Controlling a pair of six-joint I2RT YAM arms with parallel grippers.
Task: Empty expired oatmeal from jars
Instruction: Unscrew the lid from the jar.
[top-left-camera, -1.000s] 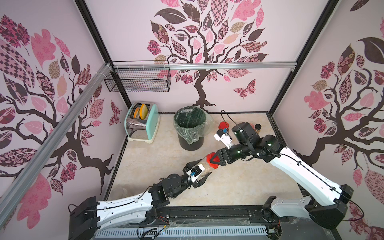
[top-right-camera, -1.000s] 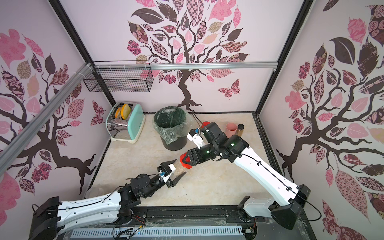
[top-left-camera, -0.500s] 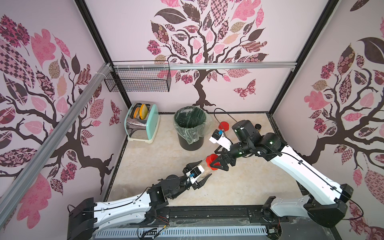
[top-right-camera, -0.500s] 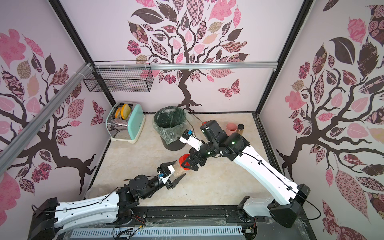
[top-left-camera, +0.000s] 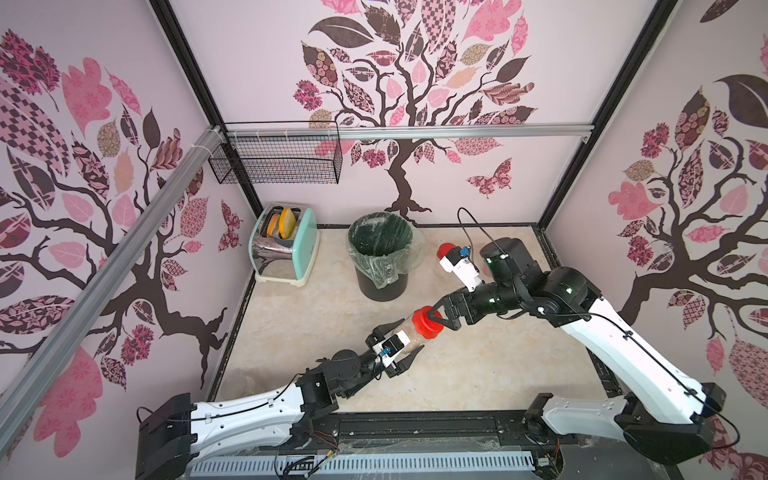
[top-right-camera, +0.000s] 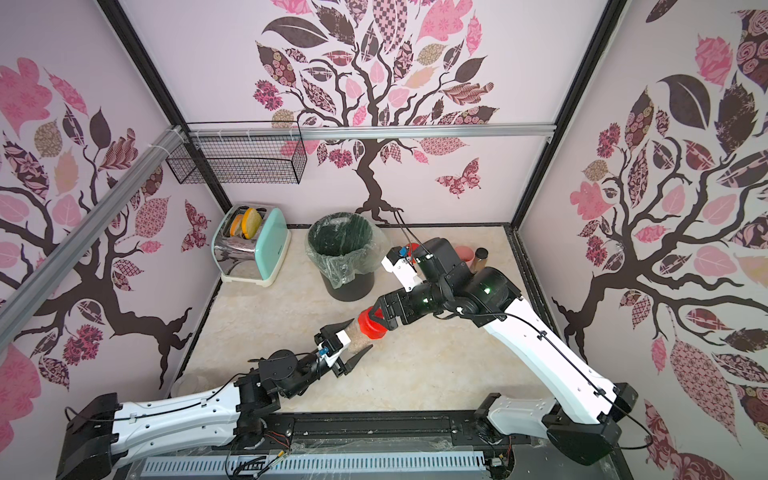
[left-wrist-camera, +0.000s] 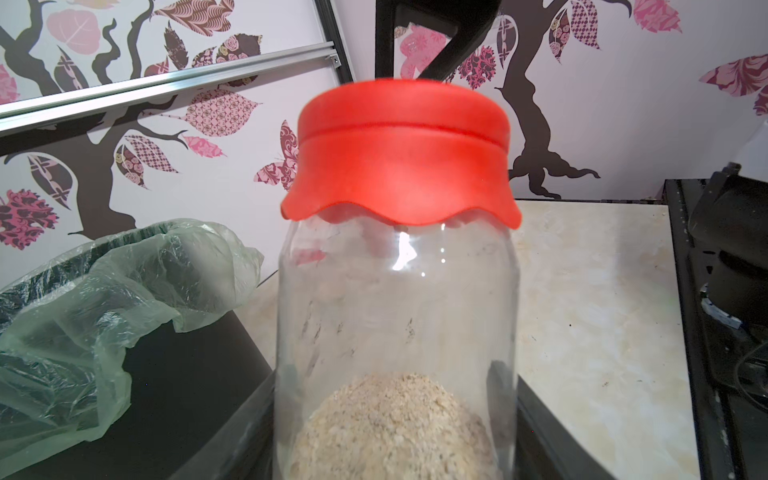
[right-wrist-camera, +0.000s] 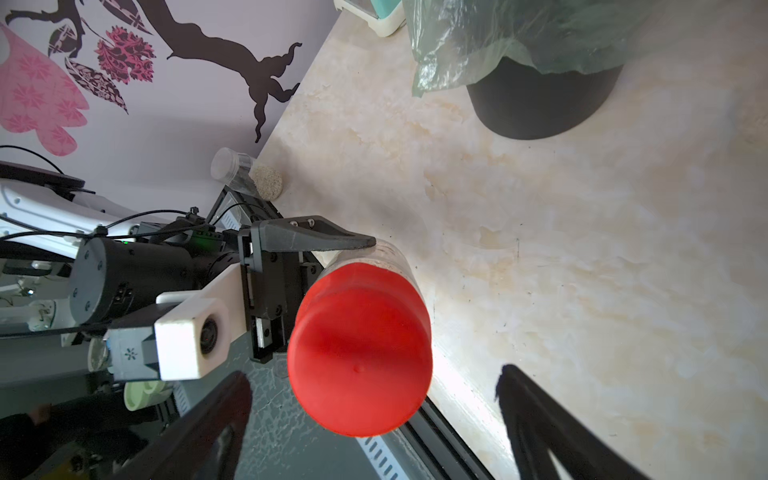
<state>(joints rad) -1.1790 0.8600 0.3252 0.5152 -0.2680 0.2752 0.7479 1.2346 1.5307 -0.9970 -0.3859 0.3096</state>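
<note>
My left gripper (top-left-camera: 401, 343) is shut on a clear jar (top-left-camera: 409, 336), holding it tilted above the middle of the table. The jar's red lid (left-wrist-camera: 399, 158) is on, and oatmeal (left-wrist-camera: 395, 424) lies piled at its lower end. My right gripper (right-wrist-camera: 374, 378) is open, with one finger on each side of the lid and a gap to both. Behind the right arm stands a second red-lidded jar (top-left-camera: 445, 250), mostly hidden. A clear-lidded jar (right-wrist-camera: 239, 172) with oatmeal stands in the near left corner.
A black bin with a green liner (top-left-camera: 380, 253) stands at the back centre, with a mint toaster (top-left-camera: 284, 245) to its left. A pink cup (top-right-camera: 463, 253) and a brown bottle (top-right-camera: 481, 257) sit at the back right. A wire basket (top-left-camera: 276, 160) hangs on the back wall.
A second ago my right gripper was shut on the red lid. It has opened and turned at the wrist, and now straddles the lid. The left gripper still holds the jar.
</note>
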